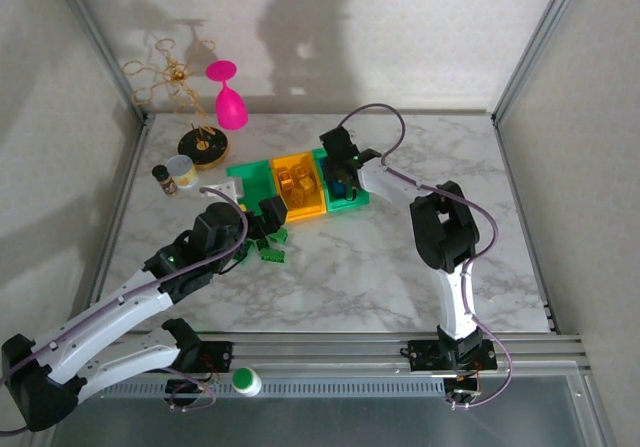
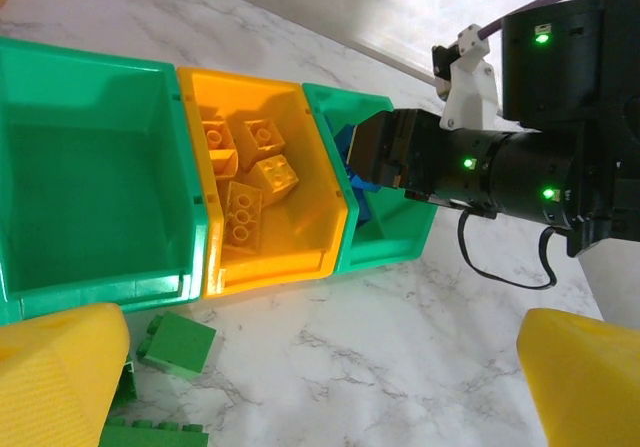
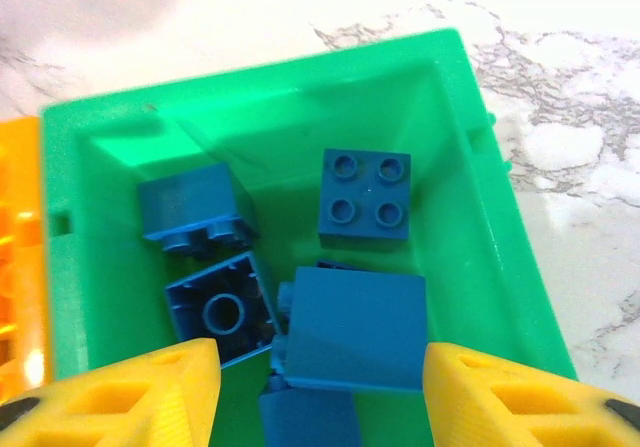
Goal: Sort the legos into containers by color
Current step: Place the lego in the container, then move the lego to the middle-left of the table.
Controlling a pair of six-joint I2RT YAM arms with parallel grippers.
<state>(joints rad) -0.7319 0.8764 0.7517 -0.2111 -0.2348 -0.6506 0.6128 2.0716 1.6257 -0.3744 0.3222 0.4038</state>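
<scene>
White-veined marble tabletop, seen from above, carries a row of three open plastic containers: a yellow-orange rectangular bin in the middle, a green bin on its left and a second green bin on its right. The right gripper hangs over the second green bin. The left gripper sits at the front of the left green bin, near loose green studded bricks on the marble. From the left wrist, the left gripper is spread wide with nothing between its yellow fingers. The green studded bricks lie beside its left finger, and yellow-orange studded bricks, hard to make out from above, sit heaped inside the middle bin. From the right wrist, the right gripper stands partly apart above blue studded bricks in the second green bin. One tilted blue brick lies between the fingers, clear of the left one, so it is not gripped. Whether it touches the right finger cannot be told.
</scene>
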